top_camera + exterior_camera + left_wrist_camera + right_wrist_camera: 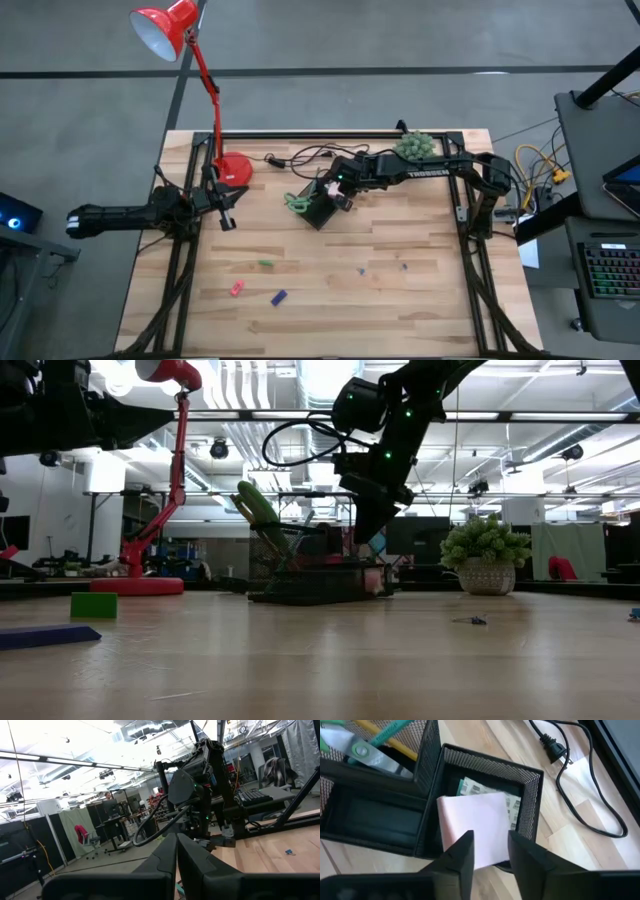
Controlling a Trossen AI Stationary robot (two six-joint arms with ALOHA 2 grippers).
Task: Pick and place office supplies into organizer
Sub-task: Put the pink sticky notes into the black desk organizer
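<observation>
The black mesh organizer stands at the table's middle far part. My right gripper hangs open just above its square compartment. The pink sticky-note pad lies tilted there, resting on the green-white patterned block. I cannot tell whether the fingers touch the pad. Green-handled scissors and a wooden pencil stick out of the neighbouring compartment. Small green, red and blue pieces lie on the near part of the table. My left gripper waits shut on the left.
A red desk lamp's base and a black cable lie on the far side of the organizer. A spiky green plant sits far right. Tiny bits dot the near right area.
</observation>
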